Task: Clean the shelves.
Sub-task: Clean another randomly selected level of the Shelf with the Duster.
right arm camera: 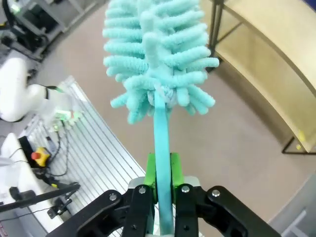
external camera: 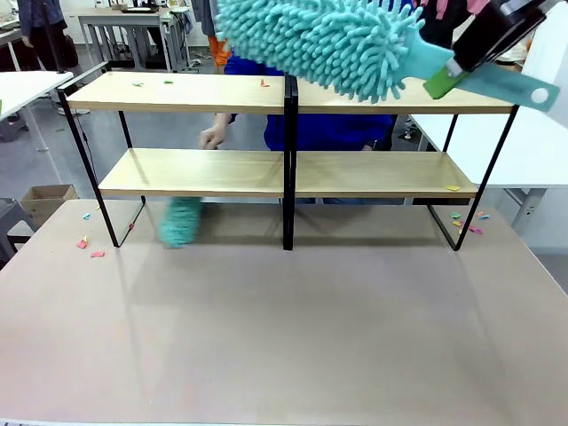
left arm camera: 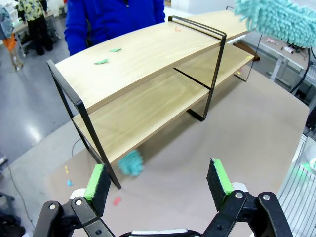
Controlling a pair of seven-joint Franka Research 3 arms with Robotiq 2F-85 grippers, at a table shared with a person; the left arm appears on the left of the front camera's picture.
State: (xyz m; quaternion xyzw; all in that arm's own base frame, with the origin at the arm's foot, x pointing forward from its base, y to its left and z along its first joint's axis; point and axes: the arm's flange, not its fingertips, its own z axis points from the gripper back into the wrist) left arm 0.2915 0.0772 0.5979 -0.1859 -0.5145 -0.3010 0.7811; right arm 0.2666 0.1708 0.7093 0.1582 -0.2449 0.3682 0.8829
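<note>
The shelves (external camera: 195, 94) stand across the far half of the table (external camera: 284, 337), long side toward the robot, with a person (external camera: 328, 133) in a blue top just behind them. Small coloured scraps (external camera: 169, 82) lie on the top board toward its left end. One yellow scrap (external camera: 453, 187) sits at the right end of the lower board, and more are scattered on the table by both end legs. Under the lower board near the left end is a blurred teal duster (external camera: 182, 222), below the person's hand (external camera: 213, 136) (whether the hand holds it I cannot tell). The right claw (right arm camera: 163, 170) is clamped on the flat handle of a big duster (external camera: 328, 40), its fluffy head raised in front of the shelves and seemingly clear of the wood. The left claw (left arm camera: 158, 180) hovers wide open and empty, facing the left end of the shelves. The sweep looks about to begin rather than under way. The next move calls for lowering the head onto the top board and drawing it along so the scraps go off an edge, keeping clear of the black centre post (external camera: 289, 160).
</note>
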